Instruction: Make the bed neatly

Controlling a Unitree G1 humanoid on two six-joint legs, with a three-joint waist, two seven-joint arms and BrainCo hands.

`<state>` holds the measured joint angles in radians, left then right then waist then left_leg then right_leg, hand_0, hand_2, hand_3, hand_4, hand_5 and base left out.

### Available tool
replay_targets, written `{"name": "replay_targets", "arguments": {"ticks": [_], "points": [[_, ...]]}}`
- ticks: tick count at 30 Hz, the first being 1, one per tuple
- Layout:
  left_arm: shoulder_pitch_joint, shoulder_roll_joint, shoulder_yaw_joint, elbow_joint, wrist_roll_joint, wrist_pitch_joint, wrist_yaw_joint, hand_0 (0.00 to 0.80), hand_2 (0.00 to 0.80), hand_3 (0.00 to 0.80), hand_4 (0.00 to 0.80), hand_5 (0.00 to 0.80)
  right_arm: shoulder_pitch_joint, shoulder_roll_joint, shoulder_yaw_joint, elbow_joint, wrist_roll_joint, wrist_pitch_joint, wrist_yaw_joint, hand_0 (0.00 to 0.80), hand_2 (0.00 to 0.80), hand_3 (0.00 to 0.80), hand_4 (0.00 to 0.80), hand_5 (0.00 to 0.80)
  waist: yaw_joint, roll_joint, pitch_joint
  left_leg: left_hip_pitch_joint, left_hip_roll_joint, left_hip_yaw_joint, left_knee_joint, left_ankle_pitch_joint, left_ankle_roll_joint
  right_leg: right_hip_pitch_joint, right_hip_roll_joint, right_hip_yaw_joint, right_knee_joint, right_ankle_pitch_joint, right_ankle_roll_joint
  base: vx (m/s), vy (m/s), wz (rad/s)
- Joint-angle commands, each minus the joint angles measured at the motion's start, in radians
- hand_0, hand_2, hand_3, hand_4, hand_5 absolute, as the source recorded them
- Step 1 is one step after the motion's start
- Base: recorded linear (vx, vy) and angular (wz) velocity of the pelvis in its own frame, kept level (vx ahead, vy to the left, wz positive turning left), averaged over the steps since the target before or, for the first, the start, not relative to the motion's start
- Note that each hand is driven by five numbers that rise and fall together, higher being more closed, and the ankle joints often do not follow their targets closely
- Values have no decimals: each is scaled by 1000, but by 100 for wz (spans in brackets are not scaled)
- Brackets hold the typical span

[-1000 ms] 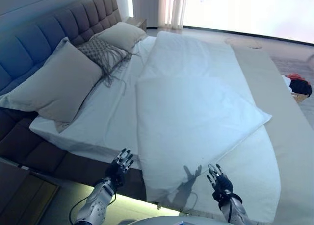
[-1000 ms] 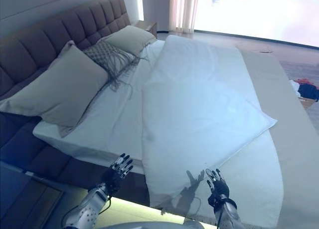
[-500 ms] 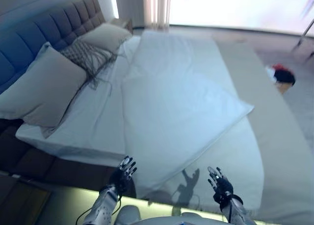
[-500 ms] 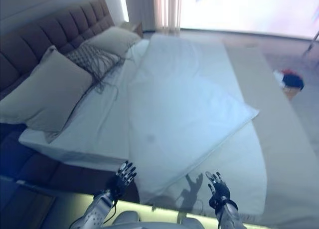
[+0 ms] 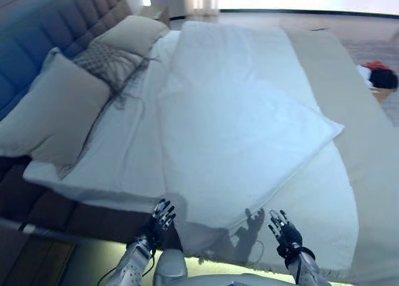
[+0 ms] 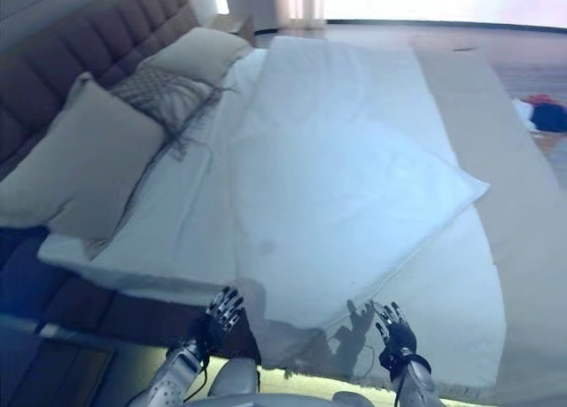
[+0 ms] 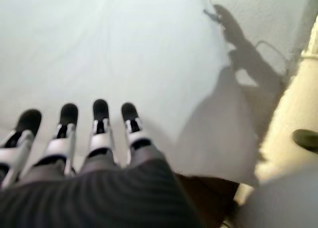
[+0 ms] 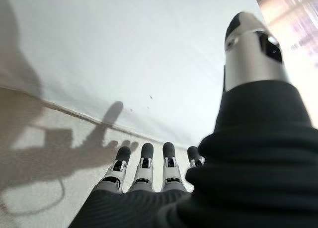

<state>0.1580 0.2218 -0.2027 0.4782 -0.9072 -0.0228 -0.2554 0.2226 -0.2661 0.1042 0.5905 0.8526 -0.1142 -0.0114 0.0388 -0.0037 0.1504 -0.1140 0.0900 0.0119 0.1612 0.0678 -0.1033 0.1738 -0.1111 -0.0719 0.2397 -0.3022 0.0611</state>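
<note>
While both hands hover with fingers spread and holding nothing, the left hand (image 5: 161,216) sits at the near edge of the white folded duvet (image 5: 237,130) and the right hand (image 5: 285,232) above the beige textured blanket (image 5: 324,205). Compared with a moment ago the whole view has shifted, so the head has moved and the bedding lies unchanged. Straightening has probably yet to begin; the grey pillows (image 5: 56,108) rest by the headboard.

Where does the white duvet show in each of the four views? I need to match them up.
Left eye view: white duvet fills the middle, askew.
Right eye view: duvet again mid-frame.
Left wrist view: duvet past the left hand.
Right wrist view: duvet beyond the right hand.
Shared landmark: its near edge over the beige bedspread.
</note>
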Motion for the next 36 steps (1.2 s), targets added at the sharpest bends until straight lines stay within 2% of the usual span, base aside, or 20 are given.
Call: {"name": "replay_targets", "arguments": {"ticks": [1,2,3,6,9,12,14,16,17,20,22,24,26,27,28,29,32,34,35,36], "points": [[-5,52,-18,-107,30,-42,-34,0,0,0,0,0,65,20,-37,-89,9,-52,7,0,0,0,0,0,2,-12,-69,-83,-19,-11,116,-28,76,-84,-136,-21,89,281,64,111,224,24],[-6,62,-26,-125,30,-48,-24,0,0,0,0,0,60,26,-32,-91,-15,-63,-7,0,0,0,0,0,6,-9,-67,-71,-31,-10,108,-53,97,-112,-155,-19,153,296,65,94,206,22],[-6,73,-29,-134,24,-48,-14,0,0,0,0,0,55,29,-29,-93,-19,-66,-17,0,0,0,0,0,8,-7,-64,-63,-39,-15,107,-62,103,-130,-160,-18,175,306,62,82,161,7],[-34,111,-26,-139,-6,-42,7,0,0,0,0,0,29,41,-13,-108,-5,-65,-32,0,0,0,0,0,15,-10,-64,-46,-55,-51,95,-68,103,-143,-131,-8,92,301,49,35,4,4],[-58,118,-20,-146,-14,-42,30,0,0,0,0,0,-21,29,9,-109,9,-55,-54,0,0,0,0,0,32,-20,-63,-55,-58,-67,91,-45,87,-129,-96,-12,-4,283,45,-45,-92,14],[-67,104,-9,-125,-21,-54,53,0,0,0,0,0,-90,26,26,-67,19,-28,-101,0,0,0,0,0,69,-29,-58,-68,-27,-83,70,-18,52,-89,-66,-35,-99,260,35,-60,-113,29],[-60,97,-9,-124,-19,-51,55,0,0,0,0,0,-92,19,29,-71,25,-12,-122,0,0,0,0,0,82,-28,-57,-86,-5,-100,53,39,26,-60,-44,-43,-140,261,27,-63,-71,1],[-62,92,-17,-121,0,-39,50,0,0,0,0,0,-96,8,29,-66,33,-17,-151,0,0,0,0,0,94,-26,-57,-115,17,-104,33,78,10,-33,-32,-55,-179,264,22,-110,-1,18],[-68,88,-20,-108,8,-35,41,0,0,0,0,0,-98,5,26,-67,36,-21,-169,0,0,0,0,0,93,-28,-59,-130,20,-98,43,80,8,-27,-33,-58,-191,268,24,-143,42,31],[-78,70,-17,-74,16,-27,46,0,0,0,0,0,-135,-18,16,-51,54,-12,-195,0,0,0,0,0,78,-42,-53,-138,29,-92,145,28,13,-42,-55,-41,-183,275,24,-75,90,27],[-76,64,-17,-61,25,-16,64,0,0,0,0,0,-161,-23,1,-26,54,-9,-211,0,0,0,0,0,65,-40,-64,-69,34,-88,102,-33,29,-62,-74,-27,-160,276,35,57,222,-15],[-90,73,-20,-51,35,0,82,0,0,0,0,0,-151,-16,-27,-32,73,-15,-231,0,0,0,0,0,49,-32,-74,-28,22,-76,73,-58,35,-80,-95,-16,-131,275,57,74,231,-39],[-111,83,-23,-44,49,6,81,0,0,0,0,0,-153,4,-52,-17,82,-31,-254,0,0,0,0,0,44,-28,-69,0,12,-59,55,-71,55,-104,-128,-30,-77,277,73,35,191,-17],[-110,88,-19,-52,53,17,82,0,0,0,0,0,-154,14,-67,1,108,-47,-268,0,0,0,0,0,43,-22,-64,29,4,-55,35,-75,65,-137,-151,-39,-21,303,83,26,132,-10],[-110,88,-19,-52,53,17,82,0,0,0,0,0,-154,14,-67,1,108,-47,-268,0,0,0,0,0,43,-23,-63,30,3,-54,34,-75,66,-138,-152,-38,-20,302,83,44,97,-16],[-104,95,-15,-58,58,22,75,0,0,0,0,0,-153,31,-97,14,144,-57,-276,0,0,0,0,0,38,-19,-55,57,-9,-54,19,-81,76,-178,-168,-31,29,337,91,40,7,-11],[-112,130,-19,-78,67,14,64,0,0,0,0,0,-174,46,-146,65,251,-102,-250,0,0,0,0,0,39,-27,-22,36,-9,-63,45,-109,72,-216,-178,4,-54,373,99,-93,-165,-26],[-157,163,-37,-86,59,-1,64,0,0,0,0,0,-242,30,-171,138,308,-123,-211,0,0,0,0,0,46,-37,23,-9,0,-75,72,-130,67,-265,-183,42,-123,448,119,-256,-351,-13],[-170,170,-41,-86,55,-4,67,0,0,0,0,0,-261,26,-173,153,326,-125,-202,0,0,0,0,0,48,-38,34,-22,6,-78,82,-135,67,-281,-181,48,-126,457,122,-387,-442,20],[-213,197,-50,-96,41,-20,77,0,0,0,0,0,-331,-11,-182,189,398,-114,-162,0,0,0,0,0,59,-50,77,-74,33,-79,94,-128,58,-297,-168,30,-161,465,131,-391,-444,26]]}}
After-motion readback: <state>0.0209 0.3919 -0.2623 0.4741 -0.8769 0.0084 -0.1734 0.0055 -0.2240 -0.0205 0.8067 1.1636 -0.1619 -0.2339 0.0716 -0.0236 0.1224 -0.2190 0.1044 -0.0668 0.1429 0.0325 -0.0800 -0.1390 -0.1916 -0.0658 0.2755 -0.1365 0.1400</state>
